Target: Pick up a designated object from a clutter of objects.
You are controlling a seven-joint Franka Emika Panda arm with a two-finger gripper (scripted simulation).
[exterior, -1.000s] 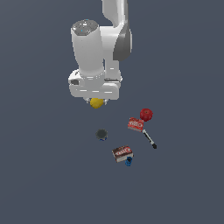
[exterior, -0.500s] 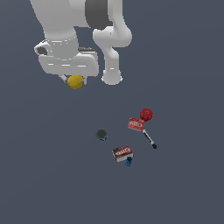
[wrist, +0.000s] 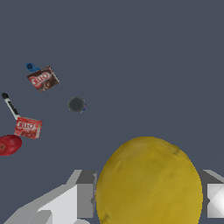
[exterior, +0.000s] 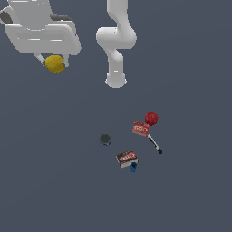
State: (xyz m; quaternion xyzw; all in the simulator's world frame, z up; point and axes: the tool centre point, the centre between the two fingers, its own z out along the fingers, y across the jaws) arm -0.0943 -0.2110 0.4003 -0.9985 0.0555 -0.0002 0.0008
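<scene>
The gripper [exterior: 55, 63] is positioned high at the exterior view's upper left, well apart from the clutter, and its fingers are pinched on the yellow ball [exterior: 55, 64], one on each side. In the wrist view the yellow ball [wrist: 148, 181] fills the near field between the two pale fingers [wrist: 83, 194], with its slightly lumpy surface in contact with both. The ball is clear of the counter [exterior: 54, 172]. The remaining items lie on the counter toward the exterior view's lower right. The red round piece [exterior: 151, 118] sits just beside the red labelled box [exterior: 141, 129]. The black-tipped stick [exterior: 154, 144] runs from that box toward the exterior view's lower right. The dark grey disc [exterior: 105, 138] lies alone, toward the exterior view's left of the box. The brown labelled box [exterior: 126, 158] lies below the disc, with the blue piece [exterior: 133, 168] touching its lower edge. The arm's base column [exterior: 116, 80] stands upright behind the group.
</scene>
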